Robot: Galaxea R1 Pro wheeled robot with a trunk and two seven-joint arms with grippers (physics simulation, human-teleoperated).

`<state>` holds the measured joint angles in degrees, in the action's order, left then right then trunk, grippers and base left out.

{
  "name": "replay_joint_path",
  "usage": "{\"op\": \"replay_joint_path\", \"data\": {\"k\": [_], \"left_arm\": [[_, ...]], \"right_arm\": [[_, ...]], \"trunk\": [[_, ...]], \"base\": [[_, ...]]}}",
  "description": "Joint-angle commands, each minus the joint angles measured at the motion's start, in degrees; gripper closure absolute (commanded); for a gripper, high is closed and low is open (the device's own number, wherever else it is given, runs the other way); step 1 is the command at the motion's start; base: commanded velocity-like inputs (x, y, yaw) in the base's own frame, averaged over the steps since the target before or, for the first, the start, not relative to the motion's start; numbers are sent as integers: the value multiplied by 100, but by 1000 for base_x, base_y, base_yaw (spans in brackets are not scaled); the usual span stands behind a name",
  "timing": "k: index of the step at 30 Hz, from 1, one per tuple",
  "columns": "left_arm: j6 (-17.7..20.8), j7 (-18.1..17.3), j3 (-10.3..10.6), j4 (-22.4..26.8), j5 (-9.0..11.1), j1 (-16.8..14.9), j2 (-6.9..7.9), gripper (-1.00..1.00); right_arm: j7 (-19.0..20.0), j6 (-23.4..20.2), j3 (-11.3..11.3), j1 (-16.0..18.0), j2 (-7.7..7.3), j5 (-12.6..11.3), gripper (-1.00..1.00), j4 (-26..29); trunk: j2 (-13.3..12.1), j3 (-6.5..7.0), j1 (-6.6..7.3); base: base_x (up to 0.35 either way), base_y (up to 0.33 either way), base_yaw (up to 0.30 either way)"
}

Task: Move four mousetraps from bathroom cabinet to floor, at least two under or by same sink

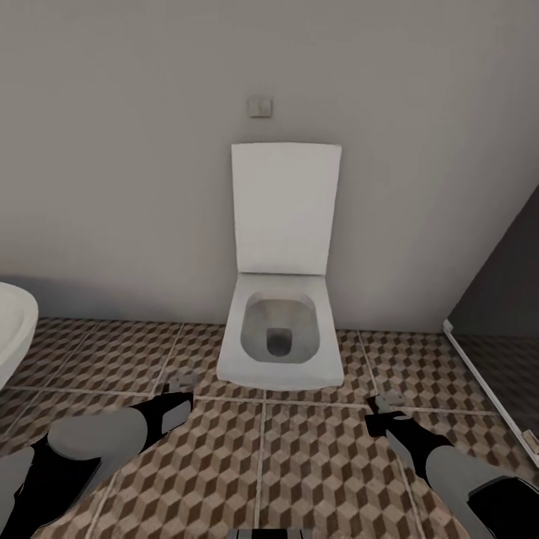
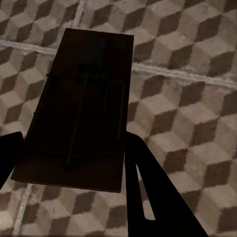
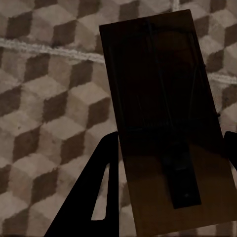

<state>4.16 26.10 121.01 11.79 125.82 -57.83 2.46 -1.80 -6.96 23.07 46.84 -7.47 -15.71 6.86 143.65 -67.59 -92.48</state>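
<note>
In the left wrist view, a dark-brown mousetrap (image 2: 81, 108) sits between the black fingers (image 2: 148, 187) of my left gripper (image 2: 73, 143), which is shut on its sides above the bathroom floor (image 2: 197, 123). My right gripper (image 3: 172, 138) is likewise shut on a second mousetrap (image 3: 168, 113), one finger (image 3: 98, 192) at each long edge. In the head view my left gripper (image 1: 178, 383) and right gripper (image 1: 385, 408) hang low over the cube-pattern floor (image 1: 314, 464), on either side of a white toilet. The cabinet is out of view, but the edge of the sink shows at the far left.
A white toilet (image 1: 281, 329) with its lid up stands against the grey wall straight ahead. A white rounded fixture edge (image 1: 11, 329) shows at the far left. A dark panel with a white base rail (image 1: 486, 374) closes the right side.
</note>
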Motion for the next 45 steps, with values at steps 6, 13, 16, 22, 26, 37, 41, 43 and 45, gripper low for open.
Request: {"op": "replay_joint_path", "data": {"k": [6,13,16,22,26,37,41,43,45], "left_arm": [[7,-8,1,-1,-13,2,0,100],[6,-8,1,-1,-13,0,0,100],[6,-8,1,-1,-13,1,0,100],[6,-8,1,2,-13,0,-3,100],[6,-8,5,7,-20,0,-14,100],[6,-8,2,8,-22,0,-18,100],[6,-8,3,8,-20,0,-45,100],[8,-6,2,8,-25,0,-66,100],[18,-2,2,2,-28,0,-79,100]], "right_arm": [[5,2,-3,0,0,-11,100,0],[5,2,-2,0,0,-11,100,0],[5,2,-2,0,0,-11,100,0],[5,2,-4,0,0,-11,100,0],[5,2,-4,0,0,-5,100,0],[-1,-20,4,3,-9,9,100,38],[-20,-71,5,15,9,13,100,75],[-146,-158,5,60,57,-1,100,89],[-524,-428,2,196,90,-5,100,104]], "trunk": [[9,-134,-15],[18,-289,-33],[22,-355,-41],[26,-422,-49],[26,-422,-49],[26,-422,-49],[26,-422,-49],[26,-422,-49],[26,-422,-49]], "base": [[0,0,0],[0,0,0],[0,0,0],[0,0,0],[0,0,0],[0,0,0],[0,0,0],[0,0,0],[0,0,0]]}}
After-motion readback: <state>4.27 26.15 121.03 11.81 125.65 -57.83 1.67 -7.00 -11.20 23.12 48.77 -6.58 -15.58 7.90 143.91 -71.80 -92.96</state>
